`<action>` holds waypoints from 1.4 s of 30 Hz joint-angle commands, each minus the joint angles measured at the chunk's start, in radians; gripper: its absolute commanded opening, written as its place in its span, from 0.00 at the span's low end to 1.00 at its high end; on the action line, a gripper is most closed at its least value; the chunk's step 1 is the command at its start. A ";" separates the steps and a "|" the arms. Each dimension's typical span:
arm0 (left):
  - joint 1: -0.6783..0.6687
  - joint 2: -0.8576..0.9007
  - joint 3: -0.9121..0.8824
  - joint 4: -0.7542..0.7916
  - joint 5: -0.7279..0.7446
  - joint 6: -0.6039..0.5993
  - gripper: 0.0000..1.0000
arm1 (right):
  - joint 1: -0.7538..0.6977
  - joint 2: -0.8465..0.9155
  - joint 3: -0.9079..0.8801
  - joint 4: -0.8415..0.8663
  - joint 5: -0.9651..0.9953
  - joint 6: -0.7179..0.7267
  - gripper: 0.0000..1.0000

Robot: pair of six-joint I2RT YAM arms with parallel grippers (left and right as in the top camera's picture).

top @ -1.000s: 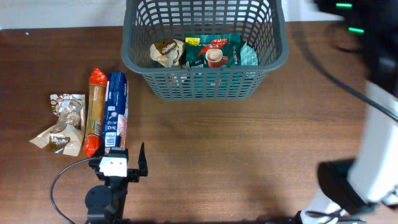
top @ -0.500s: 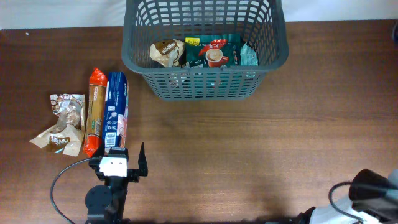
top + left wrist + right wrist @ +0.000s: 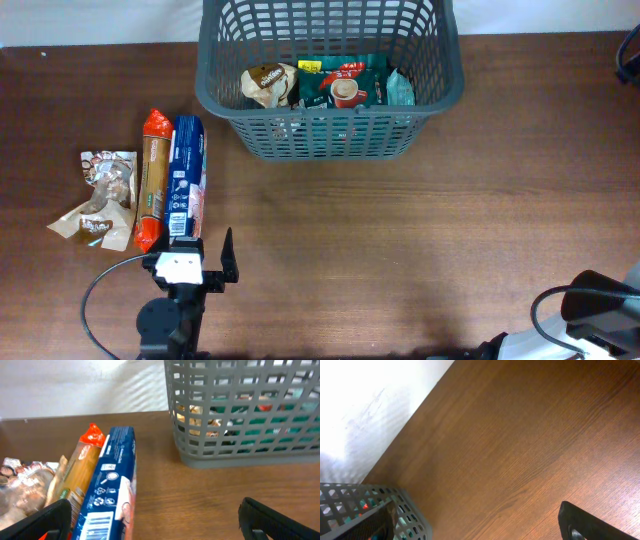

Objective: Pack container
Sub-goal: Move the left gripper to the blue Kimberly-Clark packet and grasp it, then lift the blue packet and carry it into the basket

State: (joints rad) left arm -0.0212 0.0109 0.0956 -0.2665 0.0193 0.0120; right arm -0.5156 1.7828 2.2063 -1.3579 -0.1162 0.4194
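The dark grey lattice container [image 3: 330,135] stands at the back centre and holds a tan packet [image 3: 268,85] and a teal coffee packet [image 3: 350,88]. It also shows in the left wrist view [image 3: 240,455] and at the edge of the right wrist view [image 3: 405,510]. A blue packet [image 3: 187,175], an orange packet [image 3: 152,180] and a crumpled brown-white packet [image 3: 100,195] lie on the table at the left. My left gripper [image 3: 200,255] is open and empty, just in front of the blue packet [image 3: 112,485]. My right gripper [image 3: 475,530] is open and empty over bare wood.
The brown wooden table [image 3: 400,230] spreads between the container and the arms. The right arm [image 3: 600,315] sits at the front right corner, with a cable beside it. A white wall lies behind the table's far edge [image 3: 75,385].
The right arm has drawn back from the right side of the table to the front right corner. The left arm and all packets have not moved.
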 commanded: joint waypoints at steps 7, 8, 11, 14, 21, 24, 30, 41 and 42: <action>-0.002 0.265 0.510 -0.224 -0.277 -0.235 0.99 | -0.002 -0.024 -0.008 0.003 -0.011 0.008 0.99; -0.002 0.342 0.589 -0.263 -0.309 -0.222 0.99 | -0.002 -0.024 -0.008 0.003 -0.011 0.008 0.99; -0.002 0.636 0.852 -0.391 -0.315 -0.095 0.99 | -0.002 -0.024 -0.008 0.003 -0.011 0.008 0.99; -0.002 0.853 1.030 -0.478 -0.324 0.080 0.99 | -0.002 -0.024 -0.008 0.003 -0.011 0.008 0.99; 0.091 1.282 1.271 -0.649 -0.199 0.068 0.99 | -0.002 -0.024 -0.008 0.003 -0.011 0.008 0.99; 0.142 1.410 1.298 -0.670 -0.037 0.068 0.99 | -0.002 -0.024 -0.008 0.003 -0.011 0.008 0.99; 0.168 1.607 1.297 -0.674 0.094 0.069 0.77 | -0.002 -0.024 -0.008 0.003 -0.011 0.008 0.99; 0.160 1.844 1.297 -0.686 -0.011 0.117 0.86 | -0.002 -0.024 -0.008 0.003 -0.011 0.008 0.99; 0.160 1.862 1.297 -0.682 -0.021 0.117 0.87 | -0.002 -0.024 -0.008 0.003 -0.011 0.008 0.99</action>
State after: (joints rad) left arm 0.1413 1.8145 1.3766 -0.9539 0.0551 0.1089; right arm -0.5156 1.7798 2.2021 -1.3579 -0.1257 0.4202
